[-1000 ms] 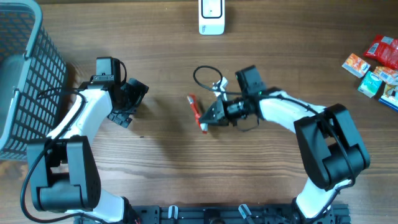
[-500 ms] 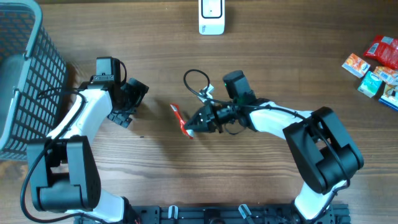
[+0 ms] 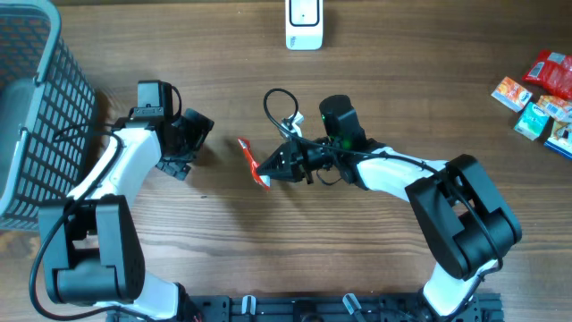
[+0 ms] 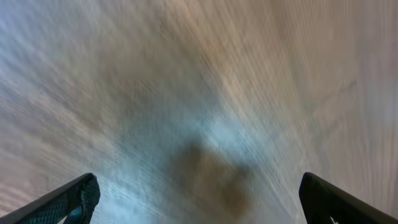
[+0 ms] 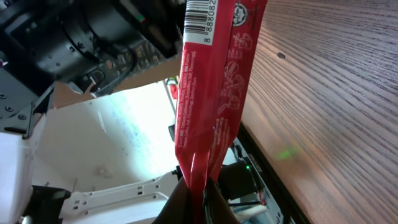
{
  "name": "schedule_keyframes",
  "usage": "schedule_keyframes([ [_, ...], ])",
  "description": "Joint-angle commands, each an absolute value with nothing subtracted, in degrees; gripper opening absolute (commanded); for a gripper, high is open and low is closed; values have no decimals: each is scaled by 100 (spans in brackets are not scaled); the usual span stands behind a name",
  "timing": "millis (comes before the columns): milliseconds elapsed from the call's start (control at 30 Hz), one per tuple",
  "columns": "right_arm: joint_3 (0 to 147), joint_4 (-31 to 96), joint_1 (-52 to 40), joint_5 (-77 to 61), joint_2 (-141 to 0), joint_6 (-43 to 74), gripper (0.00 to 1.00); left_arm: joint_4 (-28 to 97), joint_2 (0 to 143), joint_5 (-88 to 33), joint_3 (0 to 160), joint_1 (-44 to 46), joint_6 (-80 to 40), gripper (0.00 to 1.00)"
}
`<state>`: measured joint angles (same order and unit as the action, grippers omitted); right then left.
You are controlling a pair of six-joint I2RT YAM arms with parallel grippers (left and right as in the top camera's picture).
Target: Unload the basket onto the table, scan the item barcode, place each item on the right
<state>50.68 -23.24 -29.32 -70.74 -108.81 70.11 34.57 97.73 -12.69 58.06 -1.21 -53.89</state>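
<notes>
Jaws on your left gripper (image 3: pixel 183 148) stand wide apart with nothing between them. It hangs over the table (image 3: pixel 223 241), just right of the grey wire basket (image 3: pixel 40 107) at the left edge. Your left wrist view is blurred: only two dark fingertips (image 4: pixel 74 199) at the bottom corners and wood grain show.

Further right, a red packet (image 3: pixel 251 163) is held over mid-table, pinched at one end by your right gripper (image 3: pixel 268 168), whose jaws are clamped tight on it. Its free end points toward the left gripper but stays apart from it. In the right wrist view the packet's barcode (image 5: pixel 200 22) shows at the top edge, partly cut off.

The white scanner (image 3: pixel 304 24) stands at the far edge, well apart from the packet. A black cable (image 3: pixel 275 103) loops roughly between the two. Far right, small snack packets (image 3: pixel 543 98) lie clustered near the edge.
</notes>
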Motion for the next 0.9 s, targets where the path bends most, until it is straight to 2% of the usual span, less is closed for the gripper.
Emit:
schedule_keyframes([
  [0,5087,-2359,-2939,-7096,-10746,7109,4,3629,9782,-2971,5791,-97,-5179,100],
  [133,5087,-2359,-2939,-7030,-10746,7150,4,3745,9782,-4270,5791,-64,-4233,100],
  [533,5087,-2521,-2939,-6952,-10746,7371,4,3509,9784,-4268,5791,12,-4335,99],
  [567,5087,-2536,-2939,-6949,-10746,7378,4,3505,9784,-4322,5791,30,-4416,83],
  [633,5087,-2536,-2939,-6949,-10746,7413,4,3439,9784,-4491,5791,62,-4407,67],
  [667,5087,-2554,-2939,-6947,-10746,7426,4,3385,9784,-4578,5791,104,-4410,52],
  [767,5087,-2689,-2941,-6952,-10746,7592,5,3225,9784,-4731,5791,213,-4412,30],
  [867,5087,-2788,-2941,-6952,-10746,7682,5,3017,9784,-4904,5791,298,-4416,20],
])
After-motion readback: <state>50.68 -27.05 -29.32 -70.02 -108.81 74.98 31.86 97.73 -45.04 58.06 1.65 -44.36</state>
